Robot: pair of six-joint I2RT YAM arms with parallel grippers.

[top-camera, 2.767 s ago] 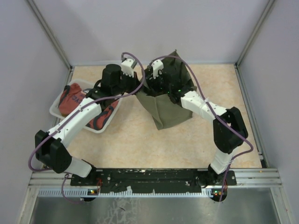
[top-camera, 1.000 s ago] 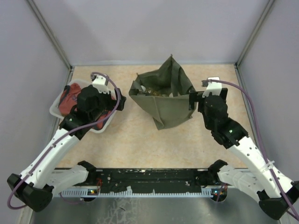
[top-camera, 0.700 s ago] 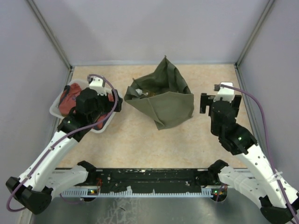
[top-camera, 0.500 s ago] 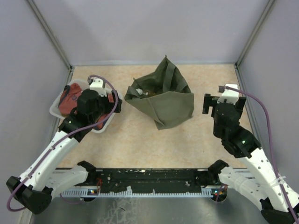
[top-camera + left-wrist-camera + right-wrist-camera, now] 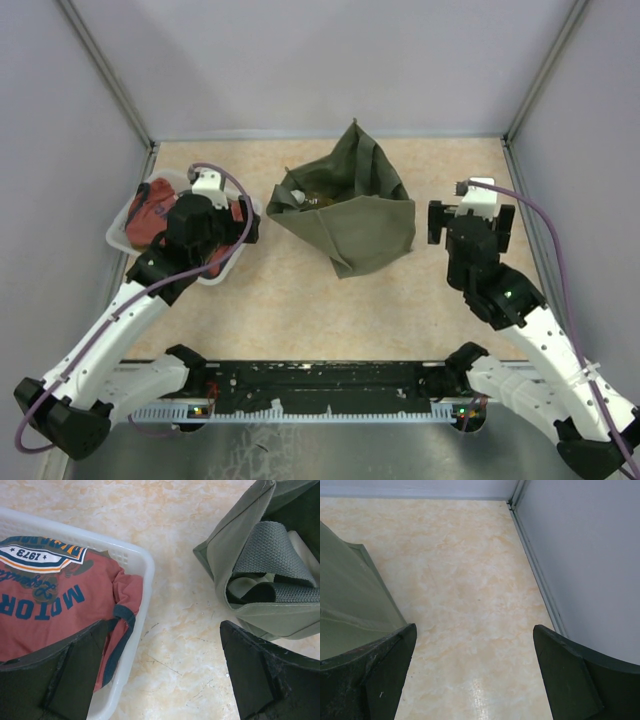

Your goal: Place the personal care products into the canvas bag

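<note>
Light is bright, even and diffuse in all three views, seemingly from overhead. In the top view, shadows beside the canvas bag (image 5: 360, 225) are faint and soft-edged, and focus is sharp. The right wrist view shows a pale sheen on the table (image 5: 475, 687) at lower centre. The dark fingers (image 5: 255, 680) in the wrist views' bottom corners hold little detail and look slightly soft.

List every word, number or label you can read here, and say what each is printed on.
"MOTOR": blue letters on the red cloth lying in the tray, upside down in the left wrist view.
"1973": on the striped banner printed on the same cloth, also upside down.
A script word between those two is too blurred to read.
The bag shows no text.
</note>
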